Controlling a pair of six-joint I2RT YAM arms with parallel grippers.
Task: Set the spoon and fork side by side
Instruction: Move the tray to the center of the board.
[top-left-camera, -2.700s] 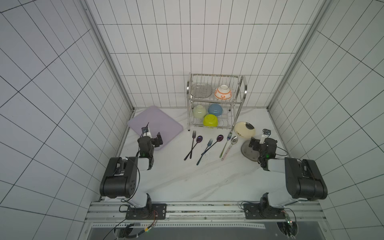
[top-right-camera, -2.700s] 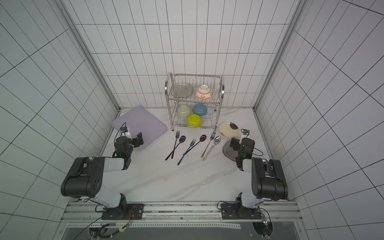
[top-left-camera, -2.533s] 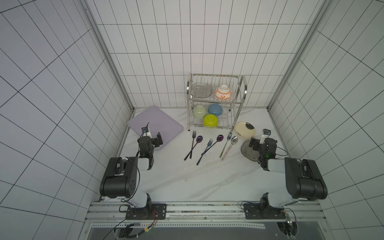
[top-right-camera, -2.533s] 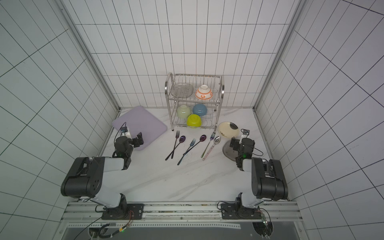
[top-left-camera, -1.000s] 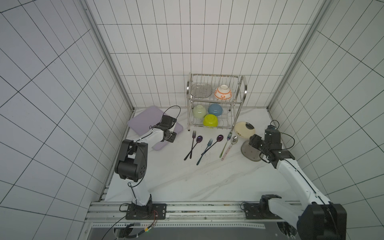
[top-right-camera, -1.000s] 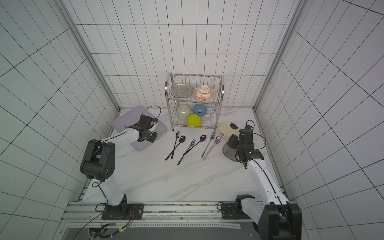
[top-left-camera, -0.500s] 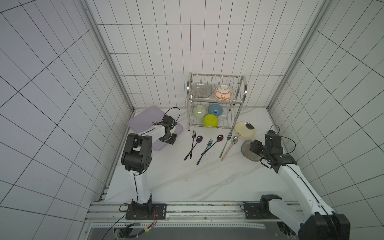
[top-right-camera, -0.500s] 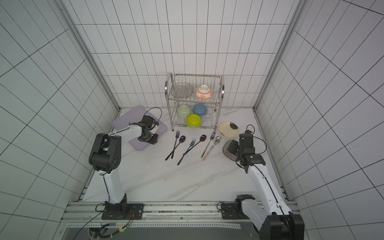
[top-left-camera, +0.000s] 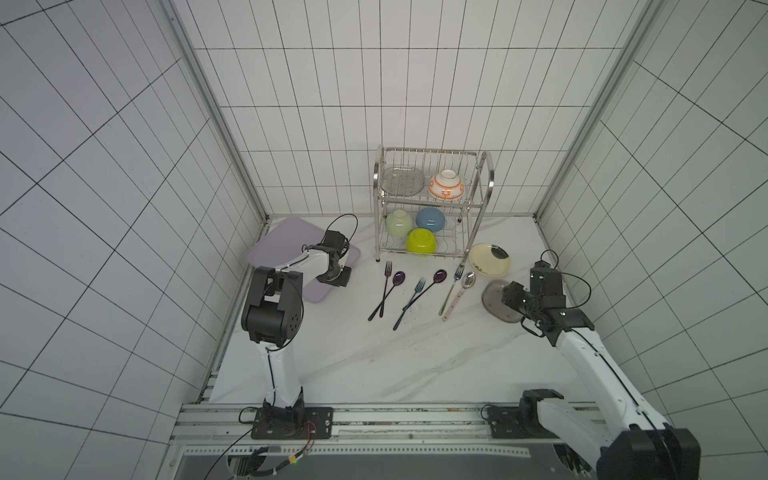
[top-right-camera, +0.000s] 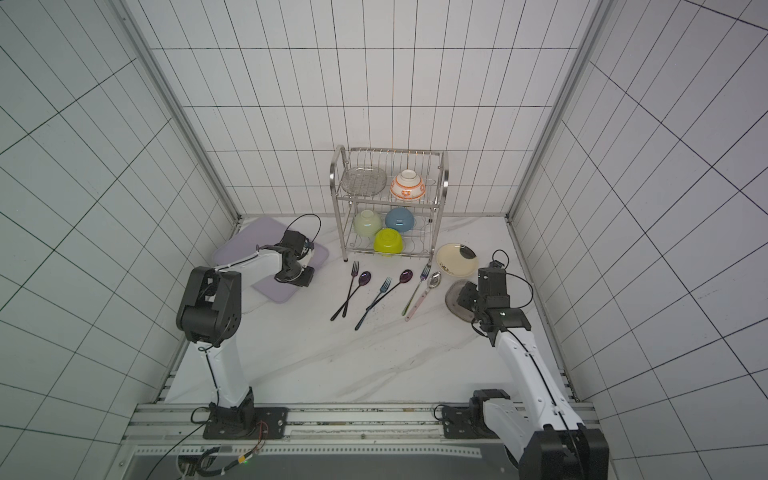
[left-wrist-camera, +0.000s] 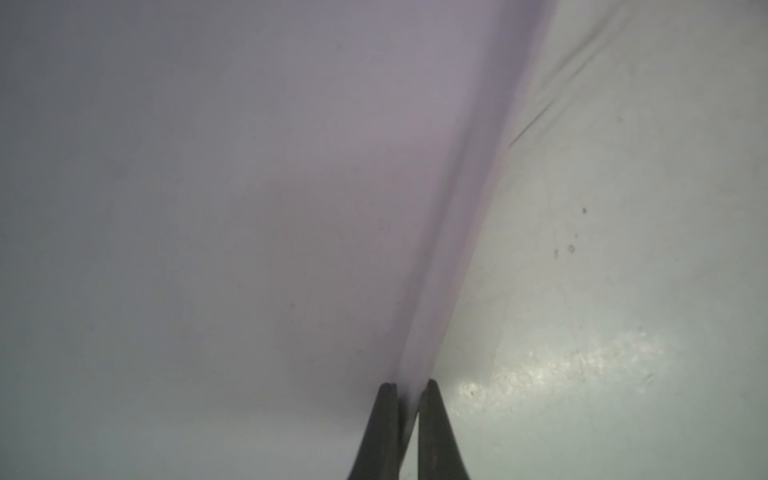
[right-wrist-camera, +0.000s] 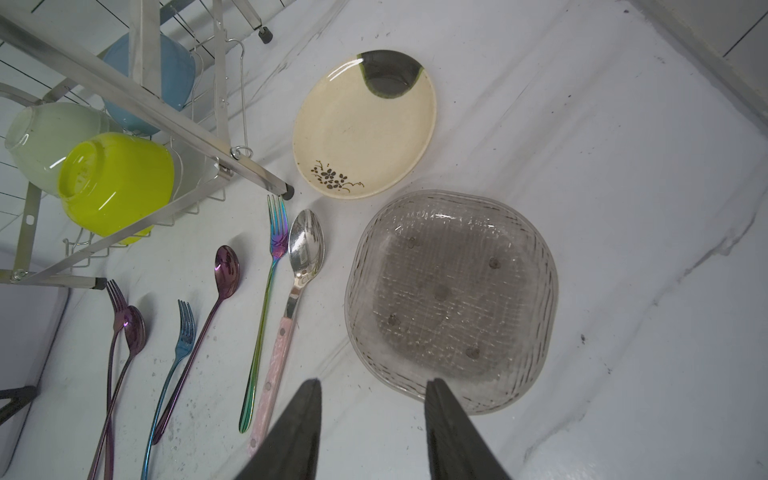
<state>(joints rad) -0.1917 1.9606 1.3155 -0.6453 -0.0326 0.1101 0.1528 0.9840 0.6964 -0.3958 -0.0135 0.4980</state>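
Left tool: went from half-open to clamped on lilac board rim. Right tool: narrowed, jaws apart above glass dish. Pink-handled spoon, rainbow fork: unmoved.

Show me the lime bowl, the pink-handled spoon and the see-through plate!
lime bowl (right-wrist-camera: 118, 183): right wrist view, its side.
pink-handled spoon (right-wrist-camera: 285, 332): right wrist view, its pink handle.
see-through plate (right-wrist-camera: 451, 299): right wrist view, its middle.
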